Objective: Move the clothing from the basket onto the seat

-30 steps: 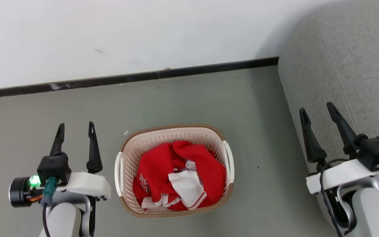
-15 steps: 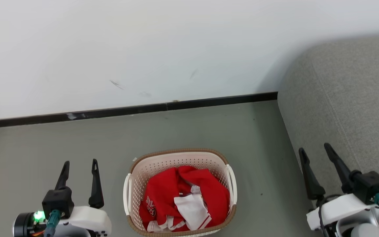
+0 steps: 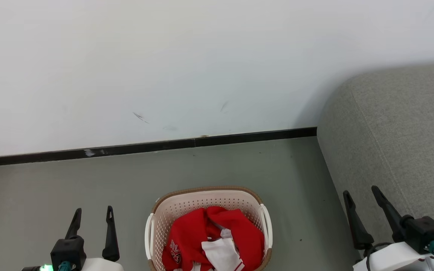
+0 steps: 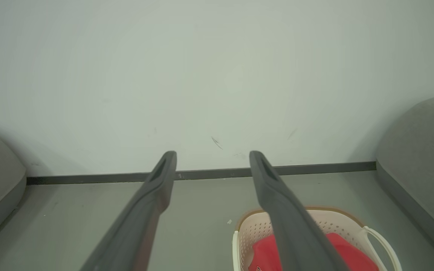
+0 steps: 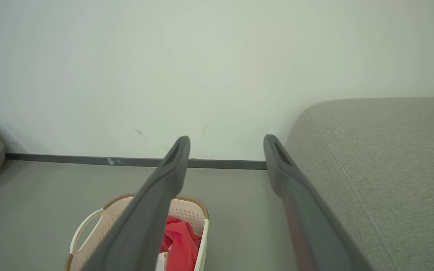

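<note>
One white wall is standing at the far side, meeting the grey floor along a dark skirting. The seat is sitting at the right against the wall. The basket is resting on the floor, near, left of the seat and apart from it. The clothing is lying bunched inside the basket. The left pincer is hovering left of the basket, jaws wide, holding nothing; the right pincer is hovering by the seat's left edge, likewise wide and empty.
</note>
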